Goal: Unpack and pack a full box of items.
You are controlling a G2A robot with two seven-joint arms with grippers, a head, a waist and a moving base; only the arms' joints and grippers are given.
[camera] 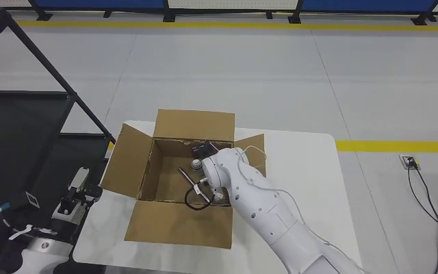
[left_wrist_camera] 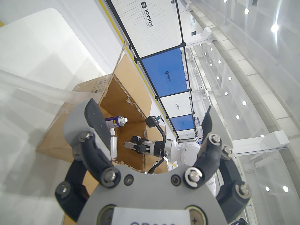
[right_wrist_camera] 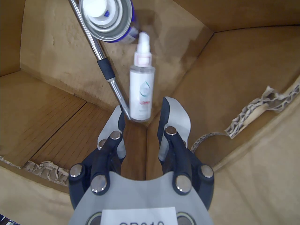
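Now right pincer [right_wrist_camera: 144, 107] inside box [right_wrist_camera: 234, 71], half-wide, empty; spray bottle [right_wrist_camera: 142, 87] just ahead, long axis pointing away. Left pincer [left_wrist_camera: 150, 108] wide, farther off.

brand print on wall panels [left_wrist_camera: 145, 12]

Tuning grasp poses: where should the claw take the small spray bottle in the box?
Across the round body of the spray bottle, near its shoulder, from above. It seems to lie flat; the metal rod crowds its base but diverges toward the cap. The right claw is open.
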